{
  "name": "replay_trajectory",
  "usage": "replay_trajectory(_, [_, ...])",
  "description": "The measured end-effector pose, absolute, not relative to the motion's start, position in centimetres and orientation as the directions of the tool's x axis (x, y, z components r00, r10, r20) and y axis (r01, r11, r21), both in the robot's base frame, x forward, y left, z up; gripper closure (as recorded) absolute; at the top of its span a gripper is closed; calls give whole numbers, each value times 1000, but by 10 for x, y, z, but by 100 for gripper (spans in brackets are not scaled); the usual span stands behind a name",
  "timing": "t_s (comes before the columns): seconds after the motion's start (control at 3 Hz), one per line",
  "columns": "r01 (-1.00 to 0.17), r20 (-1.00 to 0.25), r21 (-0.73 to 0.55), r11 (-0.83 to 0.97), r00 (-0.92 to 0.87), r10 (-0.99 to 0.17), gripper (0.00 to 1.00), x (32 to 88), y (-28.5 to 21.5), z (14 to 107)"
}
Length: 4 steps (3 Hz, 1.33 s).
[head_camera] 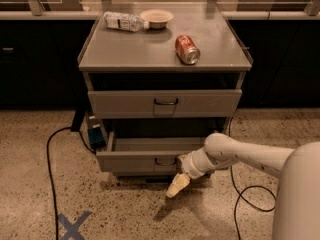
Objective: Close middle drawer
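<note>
The middle drawer (135, 160) is a grey metal tray with a low front and a small dark wire handle (165, 162). It stands partly pulled out of the cabinet (165, 59). My gripper (177, 185) has cream fingers held wide open, pointing down and left. It sits just in front of the drawer's front, right of the handle, with the wrist close against the front. The taller-fronted top drawer (165, 103) above is also slightly out. The lowest drawer is mostly hidden under the middle one.
On the cabinet top lie a red can (187, 49), a plastic bottle (123, 21) and a pale bowl (156, 18). A blue box (95, 134) and black cable (49, 154) lie at the left. Another cable (245, 199) loops at the right. A blue tape X (72, 225) marks the floor.
</note>
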State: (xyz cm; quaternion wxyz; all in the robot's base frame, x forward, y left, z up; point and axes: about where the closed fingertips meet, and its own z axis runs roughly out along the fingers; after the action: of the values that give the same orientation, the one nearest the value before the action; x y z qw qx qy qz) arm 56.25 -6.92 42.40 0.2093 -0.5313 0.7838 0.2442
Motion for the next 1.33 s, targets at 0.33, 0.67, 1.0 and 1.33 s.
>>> replay_trajectory(0.33, [-911,-592,189,367,-404,-698,0,590,-76,417])
replay_trajectory(0.67, [-897,-609,189,400,-426,-669,0,615,-78,415])
replay_trajectory(1.0, [-896,-608,191,400,-428,-669,0,615,-78,414])
replay_trajectory(1.33, [-870,-601,231,436,-480,-639,0,630,-82,418])
